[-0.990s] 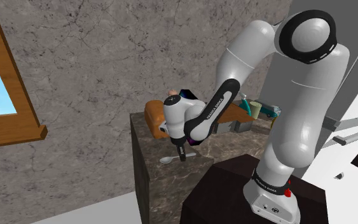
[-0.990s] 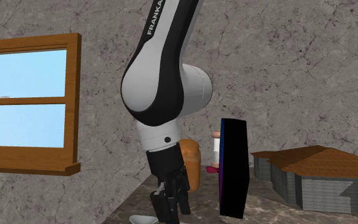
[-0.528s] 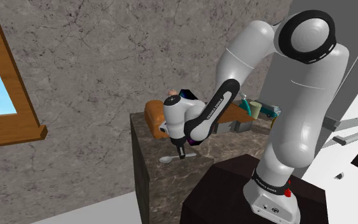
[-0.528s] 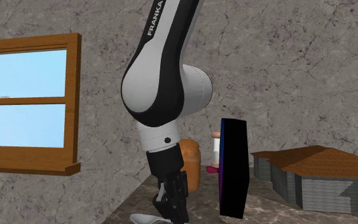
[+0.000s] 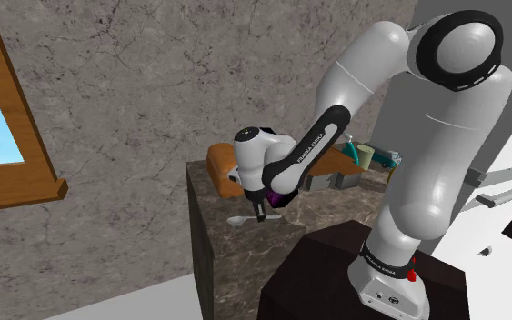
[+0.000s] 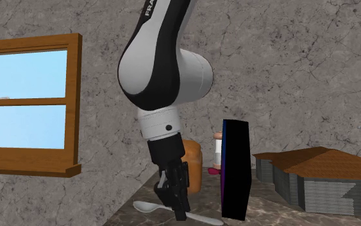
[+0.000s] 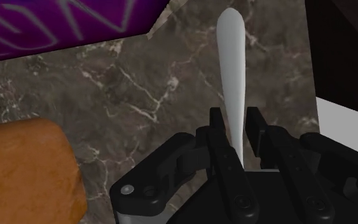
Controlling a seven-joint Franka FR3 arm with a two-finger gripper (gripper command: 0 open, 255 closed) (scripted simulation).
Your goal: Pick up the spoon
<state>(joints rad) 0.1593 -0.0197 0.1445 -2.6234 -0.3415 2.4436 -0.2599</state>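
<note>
The spoon [image 7: 231, 76] is pale grey and slim. In the wrist view its handle runs out from between my two black fingers, and my gripper [image 7: 234, 137] is shut on it. From the shoulder view, the gripper [image 5: 261, 216] points down over the dark marbled countertop [image 5: 210, 250], with the spoon's bowl [image 5: 236, 220] sticking out toward that view's left. In the second exterior view the spoon [image 6: 144, 206] lies level in the gripper [image 6: 180, 212], just above the countertop [image 6: 268, 212].
A brown loaf [image 6: 193, 167] sits behind the gripper by the stone wall. A tall black box with a purple face [image 6: 236, 170] stands close at the second exterior view's right, wooden shapes [image 6: 313, 168] beyond it. The dark stand [image 5: 336, 273] adjoins the counter. A wooden window [image 6: 25, 109] is on the wall.
The fingers went from apart to shut on the spoon's handle. The arm then rose a little, and the spoon came up off the countertop with it.
</note>
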